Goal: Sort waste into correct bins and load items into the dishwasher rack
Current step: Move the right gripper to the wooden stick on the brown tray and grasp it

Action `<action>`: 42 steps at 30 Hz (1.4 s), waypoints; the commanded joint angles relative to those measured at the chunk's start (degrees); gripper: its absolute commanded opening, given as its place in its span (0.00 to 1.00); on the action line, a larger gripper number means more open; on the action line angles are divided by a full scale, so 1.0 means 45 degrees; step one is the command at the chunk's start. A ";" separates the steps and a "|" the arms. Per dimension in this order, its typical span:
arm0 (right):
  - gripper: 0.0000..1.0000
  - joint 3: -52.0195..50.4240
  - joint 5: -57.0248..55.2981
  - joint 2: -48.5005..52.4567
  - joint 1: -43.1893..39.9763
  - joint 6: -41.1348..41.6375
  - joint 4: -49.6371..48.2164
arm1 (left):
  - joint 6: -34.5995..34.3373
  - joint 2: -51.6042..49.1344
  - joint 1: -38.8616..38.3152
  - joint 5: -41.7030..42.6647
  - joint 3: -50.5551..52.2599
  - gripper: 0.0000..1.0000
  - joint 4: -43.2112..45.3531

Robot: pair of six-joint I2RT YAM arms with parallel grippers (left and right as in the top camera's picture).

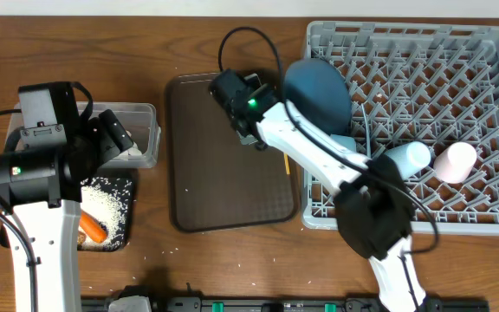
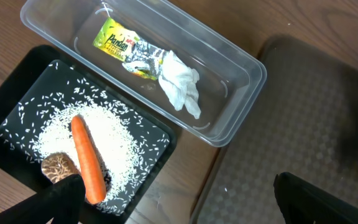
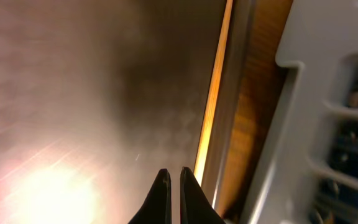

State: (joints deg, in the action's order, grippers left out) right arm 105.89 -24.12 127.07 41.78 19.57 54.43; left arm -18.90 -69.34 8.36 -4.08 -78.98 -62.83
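The clear tub point(image 2: 241, 68) holds the yellow-green wrapper point(image 2: 120, 45) and the white tissue point(image 2: 179, 84). The black tray point(image 2: 160, 144) holds rice point(image 2: 117, 134), the carrot point(image 2: 87, 158) and a brown lump point(image 2: 58, 167). My left gripper point(image 2: 173, 186) hangs wide open and empty above the two bins. My right gripper point(image 3: 173, 174) is shut and empty, low over the brown serving tray point(image 3: 73, 93), just left of the chopstick point(image 3: 215, 93) lying along the tray's right rim. The grey rack point(image 1: 492, 52) holds the dark-blue plate point(image 1: 319, 91), light-blue cup point(image 1: 410, 156) and pink cup point(image 1: 455, 162).
In the overhead view the serving tray point(image 1: 223, 173) lies between the bins and the rack, with the chopstick point(image 1: 284, 163) at its right edge. The right arm point(image 1: 319, 156) stretches across the rack's left front corner. A strip of bare wood separates tray and rack.
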 commanded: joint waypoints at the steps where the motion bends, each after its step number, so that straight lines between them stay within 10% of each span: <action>1: 0.01 -0.0058 -0.1379 0.0568 -0.0039 -0.1355 -0.0563 | 0.0034 0.0010 0.0058 -0.0107 -0.0024 0.98 -0.0029; 42: 0.01 -0.0078 -0.1919 0.2657 -0.0316 -0.3133 -0.0481 | 0.0029 0.0010 0.0058 -0.0107 -0.0024 0.98 -0.0029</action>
State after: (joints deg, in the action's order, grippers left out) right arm 106.04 -35.44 135.98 39.11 7.79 52.23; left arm -18.92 -69.34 8.38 -4.08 -78.98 -62.83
